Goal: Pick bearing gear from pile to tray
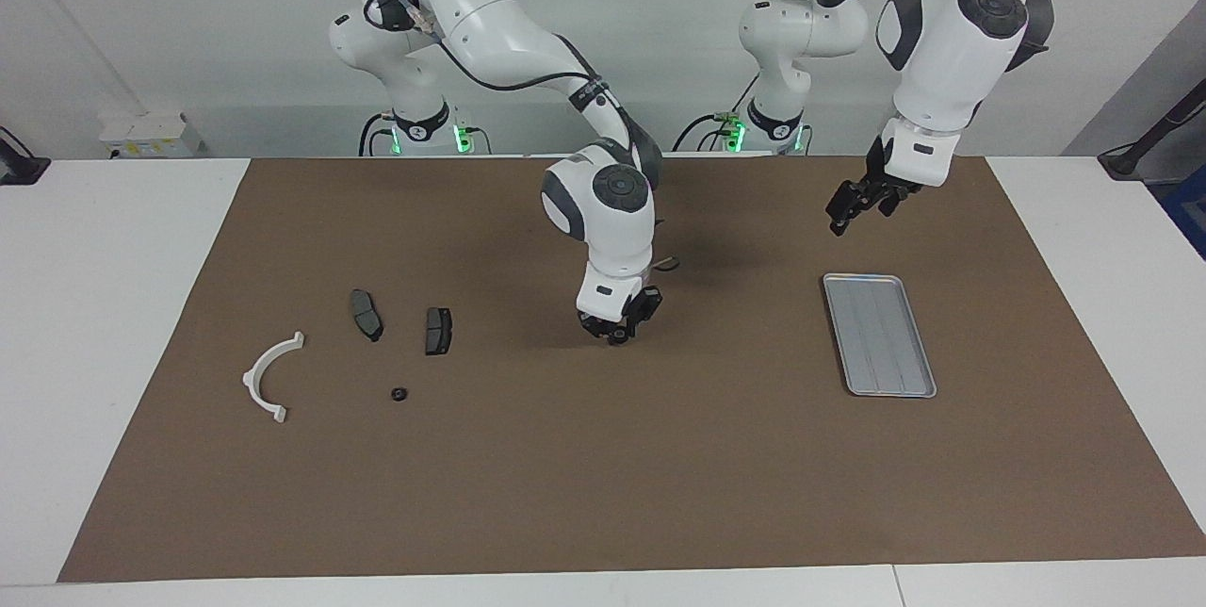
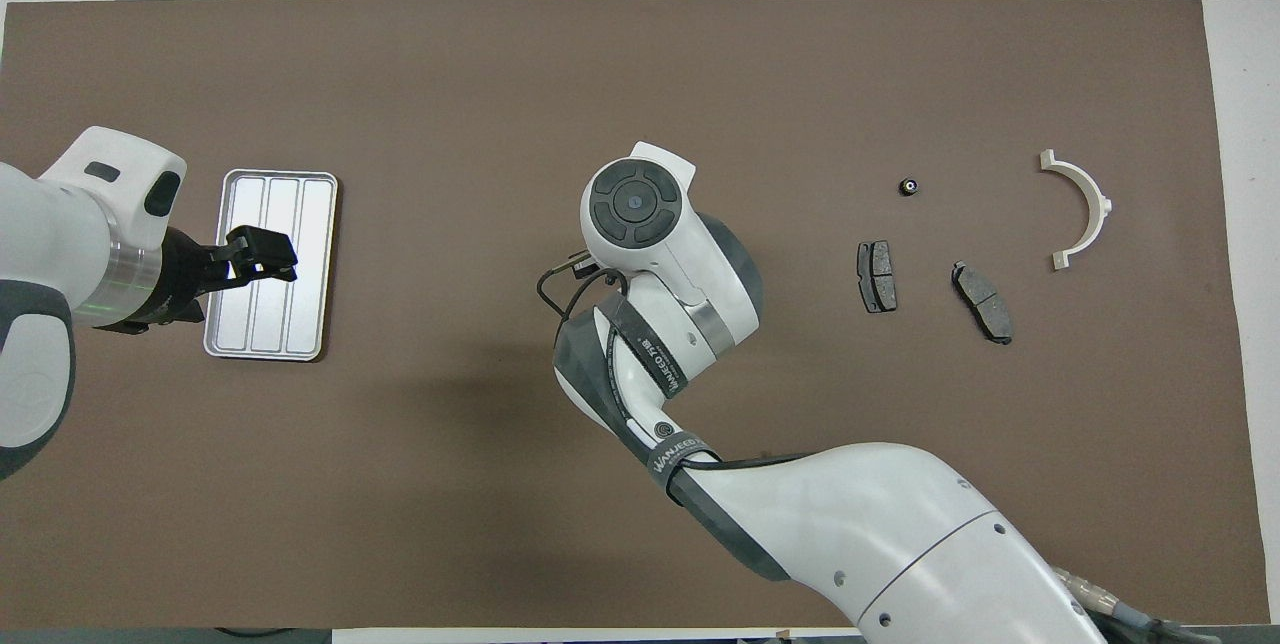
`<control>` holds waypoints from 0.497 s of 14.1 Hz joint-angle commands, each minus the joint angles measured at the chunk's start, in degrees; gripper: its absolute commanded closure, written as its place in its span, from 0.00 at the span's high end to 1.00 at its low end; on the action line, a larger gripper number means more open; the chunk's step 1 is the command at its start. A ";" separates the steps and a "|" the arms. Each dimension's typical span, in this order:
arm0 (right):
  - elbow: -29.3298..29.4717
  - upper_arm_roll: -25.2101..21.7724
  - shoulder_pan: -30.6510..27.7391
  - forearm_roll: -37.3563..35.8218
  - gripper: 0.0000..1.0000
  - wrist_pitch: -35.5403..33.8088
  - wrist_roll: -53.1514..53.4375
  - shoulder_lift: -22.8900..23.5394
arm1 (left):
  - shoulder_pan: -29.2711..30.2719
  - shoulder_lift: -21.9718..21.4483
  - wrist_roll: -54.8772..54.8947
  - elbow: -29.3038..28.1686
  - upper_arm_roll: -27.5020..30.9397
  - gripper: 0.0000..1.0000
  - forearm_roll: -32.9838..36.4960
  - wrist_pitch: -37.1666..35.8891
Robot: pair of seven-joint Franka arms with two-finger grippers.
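My right gripper [image 1: 617,334] hangs low over the middle of the brown mat, shut on a small dark piece, the bearing gear [image 1: 614,337]; in the overhead view its own wrist hides it. The pile lies toward the right arm's end: a white half-ring bracket [image 1: 252,373] [image 2: 1095,199], two dark brake pads [image 1: 366,314] [image 1: 438,331] and one small black round piece [image 1: 398,393] [image 2: 908,187]. The ribbed silver tray [image 1: 881,334] [image 2: 300,224] sits toward the left arm's end, nothing in it. My left gripper [image 1: 841,216] [image 2: 268,259] is open, raised above the tray.
The brown mat [image 1: 603,475] covers most of the white table [image 1: 113,305]. A wide stretch of bare mat separates the pile from the tray. The right arm's forearm slants across the mat's middle in the overhead view.
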 commanded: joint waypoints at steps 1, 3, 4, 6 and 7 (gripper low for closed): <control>-3.64 -0.02 -0.23 1.38 0.06 3.55 -0.93 -0.96 | -0.34 0.87 -1.68 -1.03 0.06 1.00 -0.97 3.21; -4.34 -0.02 -0.24 1.29 0.06 4.78 -0.93 -0.96 | -0.34 1.66 -1.77 -0.85 0.15 1.00 -0.97 4.70; -4.43 -0.02 -0.24 1.38 0.06 4.87 -0.93 -0.96 | -0.60 2.36 -1.94 -0.76 0.15 1.00 -0.97 4.97; -4.26 -0.02 -0.24 1.29 0.35 4.88 -0.93 -0.96 | -1.48 4.12 -2.03 -0.15 0.15 1.00 -0.88 5.33; -4.08 -0.02 -0.24 1.29 0.62 4.96 -0.84 -0.96 | -1.57 5.17 -2.12 1.25 0.15 1.00 -0.88 5.42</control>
